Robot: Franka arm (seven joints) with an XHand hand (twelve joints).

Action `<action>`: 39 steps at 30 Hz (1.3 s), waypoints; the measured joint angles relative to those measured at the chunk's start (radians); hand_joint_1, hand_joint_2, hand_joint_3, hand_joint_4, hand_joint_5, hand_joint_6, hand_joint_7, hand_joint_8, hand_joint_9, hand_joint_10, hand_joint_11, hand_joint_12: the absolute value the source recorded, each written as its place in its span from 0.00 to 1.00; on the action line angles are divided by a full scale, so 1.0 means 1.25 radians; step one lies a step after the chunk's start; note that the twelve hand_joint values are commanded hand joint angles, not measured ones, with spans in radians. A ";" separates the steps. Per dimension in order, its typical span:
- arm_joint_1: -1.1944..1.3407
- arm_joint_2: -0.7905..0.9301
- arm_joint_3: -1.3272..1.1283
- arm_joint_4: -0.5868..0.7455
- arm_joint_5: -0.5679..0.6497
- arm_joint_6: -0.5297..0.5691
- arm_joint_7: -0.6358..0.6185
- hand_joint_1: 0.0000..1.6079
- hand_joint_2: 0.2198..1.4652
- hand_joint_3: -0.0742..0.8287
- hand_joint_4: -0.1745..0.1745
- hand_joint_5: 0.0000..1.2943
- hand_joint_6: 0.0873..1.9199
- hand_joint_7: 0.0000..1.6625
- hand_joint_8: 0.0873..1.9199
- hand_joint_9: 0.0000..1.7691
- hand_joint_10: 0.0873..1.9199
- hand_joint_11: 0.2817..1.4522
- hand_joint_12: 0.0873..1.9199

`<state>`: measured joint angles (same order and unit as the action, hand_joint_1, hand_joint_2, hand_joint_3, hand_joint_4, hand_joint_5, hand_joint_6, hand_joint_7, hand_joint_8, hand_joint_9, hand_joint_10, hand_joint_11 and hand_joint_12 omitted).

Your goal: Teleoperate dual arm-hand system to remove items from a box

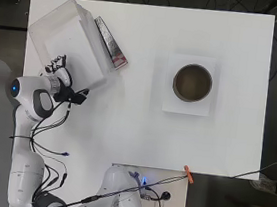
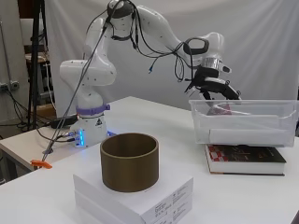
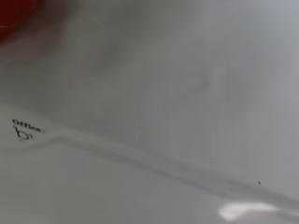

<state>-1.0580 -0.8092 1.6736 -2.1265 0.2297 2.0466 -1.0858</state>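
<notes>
A clear plastic box (image 1: 65, 37) sits at the table's far left, propped at a tilt on a book (image 1: 111, 42). In the side view the box (image 2: 245, 123) holds a white flat item (image 2: 247, 136) and a red-patterned item (image 2: 219, 109) at its near end. My hand (image 2: 214, 86) hovers just above the box's rim at that end, over the red-patterned item, fingers loosely bent and holding nothing. From overhead the hand (image 1: 57, 67) is at the box's near left corner. The wrist view shows only a blurred white surface with a red patch (image 3: 14, 16) at one corner.
A brown open cylinder (image 1: 192, 83) stands on a white carton (image 1: 186, 105) right of centre. The book (image 2: 244, 159) under the box sticks out toward the table's middle. Cables hang from the arm near its base.
</notes>
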 joint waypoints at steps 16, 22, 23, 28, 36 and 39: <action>-0.021 0.010 -0.028 -0.017 0.095 0.025 -0.233 0.66 0.79 0.11 1.00 0.55 0.99 0.65 1.00 0.78 0.99 0.72 0.99; 0.085 0.016 -0.184 -0.090 0.163 0.062 -0.386 0.67 0.80 0.09 1.00 0.60 1.00 0.69 1.00 0.80 1.00 0.74 1.00; 0.092 0.017 -0.195 -0.084 0.166 0.060 -0.382 0.68 0.81 0.09 1.00 0.59 1.00 0.69 1.00 0.80 1.00 0.74 1.00; 0.107 0.023 -0.277 -0.010 0.201 0.022 -0.368 0.70 0.82 0.09 1.00 0.60 1.00 0.70 1.00 0.79 1.00 0.73 1.00; 0.132 0.035 -0.497 -0.053 0.196 -0.052 -0.343 0.71 0.82 0.08 1.00 0.67 1.00 0.72 1.00 0.78 1.00 0.75 0.99; 0.151 0.026 -0.566 -0.113 0.179 -0.055 -0.337 0.70 0.83 0.09 1.00 0.67 1.00 0.74 1.00 0.79 1.00 0.76 0.97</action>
<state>-0.8692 -0.7764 0.9658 -2.2678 0.4535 1.9776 -1.5072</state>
